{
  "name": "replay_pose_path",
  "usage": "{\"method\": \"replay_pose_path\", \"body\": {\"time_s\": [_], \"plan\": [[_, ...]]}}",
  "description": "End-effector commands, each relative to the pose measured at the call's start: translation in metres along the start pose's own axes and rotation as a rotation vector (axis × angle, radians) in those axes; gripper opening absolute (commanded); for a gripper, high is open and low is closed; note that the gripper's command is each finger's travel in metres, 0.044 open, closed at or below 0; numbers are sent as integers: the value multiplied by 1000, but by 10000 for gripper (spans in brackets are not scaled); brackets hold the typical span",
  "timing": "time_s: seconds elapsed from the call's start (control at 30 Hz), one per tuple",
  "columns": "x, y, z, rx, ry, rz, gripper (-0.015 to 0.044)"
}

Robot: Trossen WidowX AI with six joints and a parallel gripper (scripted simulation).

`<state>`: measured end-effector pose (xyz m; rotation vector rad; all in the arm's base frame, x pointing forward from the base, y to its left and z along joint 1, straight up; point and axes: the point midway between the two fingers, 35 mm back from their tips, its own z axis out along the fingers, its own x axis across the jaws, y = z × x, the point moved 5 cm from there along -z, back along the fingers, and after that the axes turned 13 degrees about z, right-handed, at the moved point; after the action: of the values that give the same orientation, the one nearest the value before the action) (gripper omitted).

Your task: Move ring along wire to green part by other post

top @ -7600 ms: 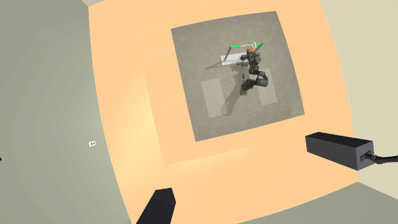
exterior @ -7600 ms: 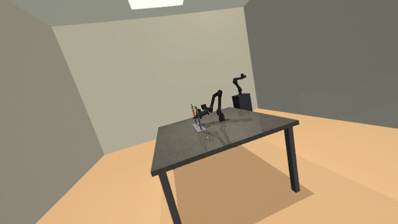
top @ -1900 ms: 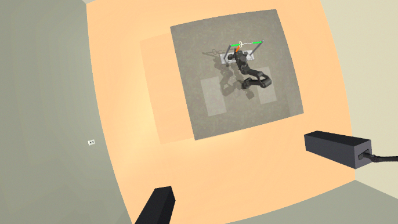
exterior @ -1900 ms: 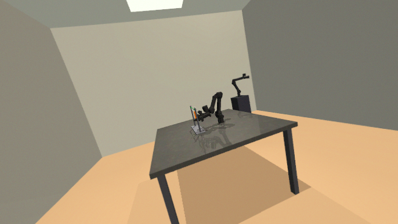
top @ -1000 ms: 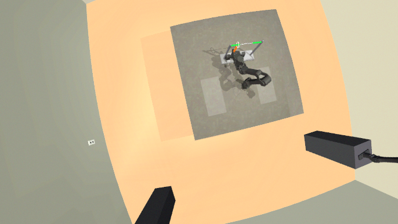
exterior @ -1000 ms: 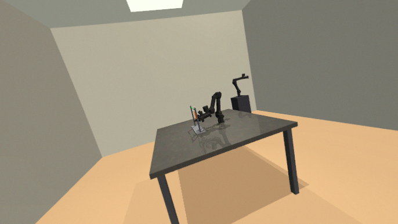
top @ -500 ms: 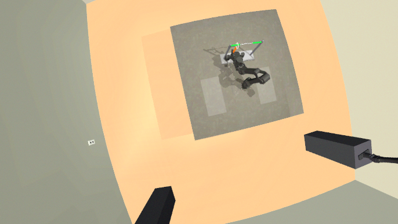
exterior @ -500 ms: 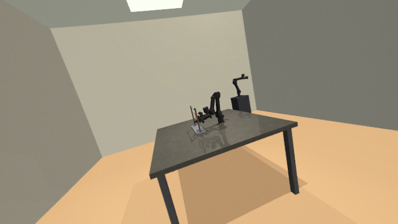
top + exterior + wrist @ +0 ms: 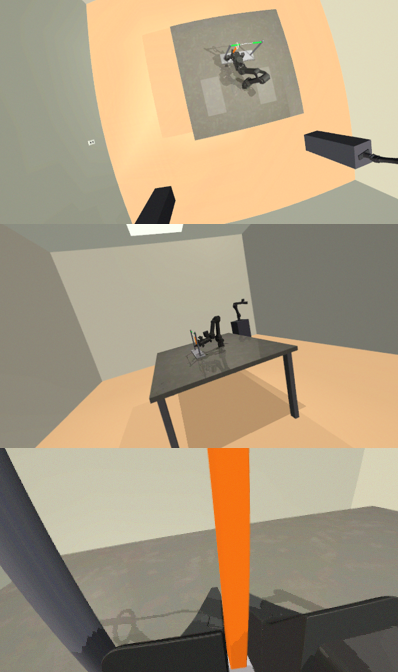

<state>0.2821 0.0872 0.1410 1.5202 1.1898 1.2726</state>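
My gripper [image 9: 233, 53] [image 9: 221, 592] is shut on the orange handle [image 9: 234, 50] [image 9: 234, 538] [image 9: 195, 340], which stands roughly upright. The white ring [image 9: 238, 43] is around the wire at the left green part [image 9: 232, 45], near its inner end in the top view. The thin grey wire [image 9: 246, 43] runs from there to the right green part [image 9: 257, 42]. The left post [image 9: 228, 51] [image 9: 45, 558] is close beside my gripper, at the left of the wrist view. Any contact with it cannot be told. The ring itself is out of the wrist view.
The right post [image 9: 256, 48] stands at the far end of the wire. Both posts rise from a pale base plate [image 9: 248, 58] below my gripper. The dark table [image 9: 185, 58] [image 9: 255, 351] carries it all. Another arm [image 9: 238, 311] stands on a pedestal [image 9: 241, 328] beyond the table.
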Motion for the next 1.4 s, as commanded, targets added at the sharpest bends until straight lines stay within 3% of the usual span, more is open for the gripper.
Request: {"method": "replay_pose_path", "body": {"time_s": [0.0, 0.03, 0.43, 1.37], "plan": [[-1, 0, 0, 0, -5, 5, -150], [-1, 0, 0, 0, -5, 5, -150], [0, 0, -1, 0, 0, 0, 160], [0, -1, -50, 4, -6, 6, 160]]}}
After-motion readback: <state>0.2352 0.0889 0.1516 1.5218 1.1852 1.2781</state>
